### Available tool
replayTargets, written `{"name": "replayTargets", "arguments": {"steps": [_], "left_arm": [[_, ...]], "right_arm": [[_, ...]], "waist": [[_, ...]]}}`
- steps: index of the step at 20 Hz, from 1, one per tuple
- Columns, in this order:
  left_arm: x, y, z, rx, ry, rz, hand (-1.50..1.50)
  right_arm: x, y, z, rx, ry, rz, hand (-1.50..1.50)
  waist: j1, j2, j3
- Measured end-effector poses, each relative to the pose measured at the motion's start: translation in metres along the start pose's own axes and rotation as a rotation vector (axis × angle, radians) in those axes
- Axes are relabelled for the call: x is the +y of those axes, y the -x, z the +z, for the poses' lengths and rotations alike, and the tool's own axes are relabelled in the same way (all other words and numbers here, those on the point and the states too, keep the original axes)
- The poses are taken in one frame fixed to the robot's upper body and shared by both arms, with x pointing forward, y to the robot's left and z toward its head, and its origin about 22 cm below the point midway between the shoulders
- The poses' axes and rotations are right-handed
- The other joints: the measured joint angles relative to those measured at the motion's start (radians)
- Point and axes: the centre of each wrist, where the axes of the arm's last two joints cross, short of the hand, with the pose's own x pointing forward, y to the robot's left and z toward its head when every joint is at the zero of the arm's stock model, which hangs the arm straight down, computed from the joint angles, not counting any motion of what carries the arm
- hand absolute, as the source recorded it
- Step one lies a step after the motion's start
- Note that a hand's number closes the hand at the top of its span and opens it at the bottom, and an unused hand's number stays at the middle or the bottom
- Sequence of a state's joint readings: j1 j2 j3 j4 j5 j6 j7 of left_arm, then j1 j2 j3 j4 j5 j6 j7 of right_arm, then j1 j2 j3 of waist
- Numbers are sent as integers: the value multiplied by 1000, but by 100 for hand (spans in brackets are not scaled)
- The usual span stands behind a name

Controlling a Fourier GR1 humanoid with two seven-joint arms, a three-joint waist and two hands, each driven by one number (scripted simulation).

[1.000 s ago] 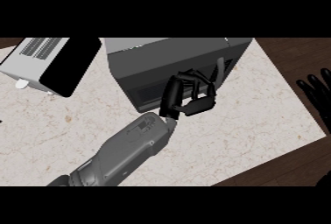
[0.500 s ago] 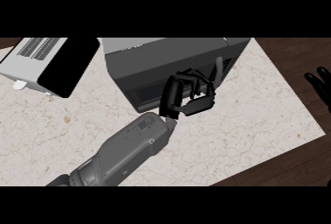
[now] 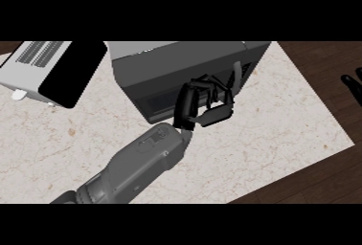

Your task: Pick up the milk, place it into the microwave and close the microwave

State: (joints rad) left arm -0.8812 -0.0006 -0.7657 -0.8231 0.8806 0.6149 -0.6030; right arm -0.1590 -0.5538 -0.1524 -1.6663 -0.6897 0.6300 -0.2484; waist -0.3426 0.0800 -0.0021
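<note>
- One grey forearm [image 3: 138, 167] enters from the lower edge of the head view and runs up and to the right across the pale marbled desk [image 3: 283, 129].
- At its end, the left hand [image 3: 201, 103] sits against the front of the microwave [image 3: 176, 72], fingers curled inward; whether anything lies inside the curl cannot be told, since the hand hides that spot.
- Just right of the hand, a thin dark upright bar [image 3: 235, 76] stands at the front right corner of the microwave, touching or nearly touching the fingertips; it looks like the edge of the door or its handle, but which cannot be told.
- Milk is not visible anywhere in the view; it may be hidden by the hand or inside the microwave, and the picture does not settle which.
- Farther left, near the far left corner of the desk, a light grey slotted appliance [image 3: 39, 64] with a black side lies tilted, well apart from the microwave.
- At the right edge, over the dark wood floor [image 3: 318, 62], only the fingertips of the right hand [image 3: 351, 86] show, straight and apart from everything on the desk.
</note>
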Motion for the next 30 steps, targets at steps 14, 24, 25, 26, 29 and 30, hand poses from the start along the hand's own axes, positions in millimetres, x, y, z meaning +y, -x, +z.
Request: {"name": "replayTargets", "arguments": {"steps": [14, 24, 25, 26, 29, 30], "left_arm": [[0, 2, 0, -43, -14, 19, 150], [0, 4, 0, -57, -12, 29, 150], [0, 4, 0, -60, -11, 30, 150], [0, 4, 0, -61, -12, 30, 150], [-1, 4, 0, -63, -12, 34, 150], [-1, 5, 0, -66, -14, 34, 150]], "right_arm": [[-7, -13, -6, 2, -4, -2, -150], [-5, -21, -15, -6, -82, -37, -150], [-4, -21, -15, -5, -89, -44, -150], [-4, -21, -15, -5, -93, -50, -150], [-5, -22, -16, -3, -107, -60, -150], [-5, -22, -16, -2, -110, -67, -150]], "waist": [[-7, 4, 2], [-7, 5, 2], [-7, 5, 2], [-8, 5, 3], [-7, 6, 3], [-8, 6, 3]]}}
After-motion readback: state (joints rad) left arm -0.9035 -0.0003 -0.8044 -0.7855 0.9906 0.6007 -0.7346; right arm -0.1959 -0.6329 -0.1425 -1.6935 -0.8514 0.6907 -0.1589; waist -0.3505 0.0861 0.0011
